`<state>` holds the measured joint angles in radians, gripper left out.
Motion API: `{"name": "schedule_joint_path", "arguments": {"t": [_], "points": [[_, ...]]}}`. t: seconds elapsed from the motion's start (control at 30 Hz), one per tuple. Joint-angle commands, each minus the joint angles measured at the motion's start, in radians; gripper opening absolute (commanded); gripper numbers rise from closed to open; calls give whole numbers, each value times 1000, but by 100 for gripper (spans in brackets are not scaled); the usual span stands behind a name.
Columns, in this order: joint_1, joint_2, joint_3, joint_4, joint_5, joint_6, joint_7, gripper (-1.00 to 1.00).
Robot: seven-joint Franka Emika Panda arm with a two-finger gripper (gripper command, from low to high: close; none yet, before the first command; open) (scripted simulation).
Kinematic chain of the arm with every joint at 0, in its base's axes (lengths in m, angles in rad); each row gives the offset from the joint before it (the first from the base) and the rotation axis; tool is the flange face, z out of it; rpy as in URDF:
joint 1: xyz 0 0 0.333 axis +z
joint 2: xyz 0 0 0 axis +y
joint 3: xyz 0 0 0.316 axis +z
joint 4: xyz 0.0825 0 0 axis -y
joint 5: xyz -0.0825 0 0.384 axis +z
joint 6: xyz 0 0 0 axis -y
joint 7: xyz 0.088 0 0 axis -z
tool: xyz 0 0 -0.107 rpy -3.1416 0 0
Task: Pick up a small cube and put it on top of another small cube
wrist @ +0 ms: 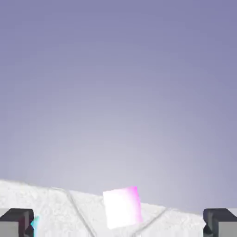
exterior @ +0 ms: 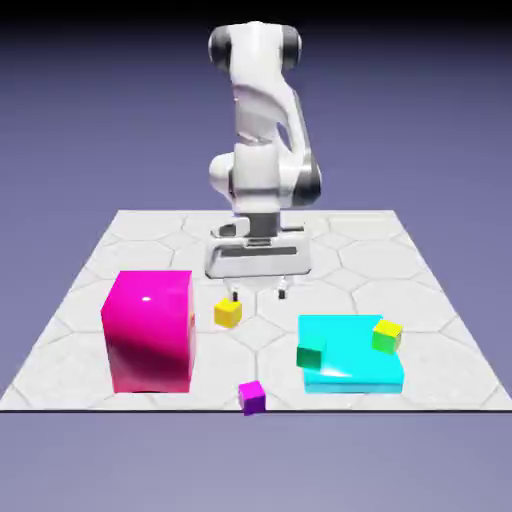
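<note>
Open pincer above a table, small purple cube waiting near the edge.

The robot's pincer (exterior: 259, 295) has its two fingers wide apart, with nothing between them. In the hand view, the purple cube (exterior: 252, 397) shows ahead of the pincer, framed by the fingertips, its top washed out to white. It lies right by the table's (exterior: 215, 392) near edge, so a finger coming down off-centre could nudge it over the side. It also sits slightly turned to the fingers, and closing on it askew could twist it or catch only a corner.

To the pincer's lower right in the exterior view, a lime-and-yellow cube (exterior: 387, 337), the likely stacking spot, appears on top of a flat cyan block (exterior: 350, 375); a hard or off-centre release might topple the pair. A dark green cube (exterior: 311, 352) nearby and a plain yellow cube (exterior: 228, 313) just below the pincer could be knocked by a low sweep, as could the big pink block (exterior: 151, 335) to its lower left.
</note>
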<state>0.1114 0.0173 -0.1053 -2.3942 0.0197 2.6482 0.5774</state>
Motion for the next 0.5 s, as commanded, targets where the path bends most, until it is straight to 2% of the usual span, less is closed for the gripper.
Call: {"name": "schedule_joint_path", "arguments": {"t": [0.0, 0.37, 0.47], "points": [[6, 36, -7, 26, 1, -24, -10, 0], [73, 435, -78, 308, 15, -288, -121, 0], [71, 489, -75, 319, 22, -263, -130, 0]]}}
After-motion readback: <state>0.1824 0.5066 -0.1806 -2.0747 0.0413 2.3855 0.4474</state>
